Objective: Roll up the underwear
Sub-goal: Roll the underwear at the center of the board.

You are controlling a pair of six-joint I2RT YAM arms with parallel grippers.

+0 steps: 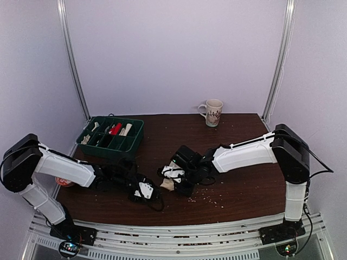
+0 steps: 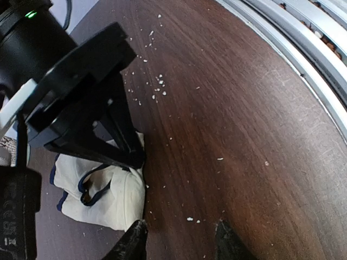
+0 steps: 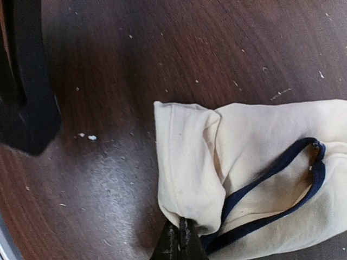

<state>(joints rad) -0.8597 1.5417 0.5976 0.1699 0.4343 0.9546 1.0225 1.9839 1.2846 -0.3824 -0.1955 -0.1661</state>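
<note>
High rear view overlooks table point(image 1: 244, 135); 2 close wrist views share underwear point(image 3: 260, 157).

Surface point(image 1: 233, 189): lower middle of the top view.
Tray point(image 1: 111, 135): upper left of the surface, small things in its compartments.
Mug point(image 1: 212, 112): far edge, right of centre.
Underwear point(image 3: 255, 157): middle of the surface, below tray and mug in the frame.
Right hand point(image 3: 180, 241): on the underwear's edge, from the right.
Left hand point(image 2: 181, 241): just left of the underwear.
</note>
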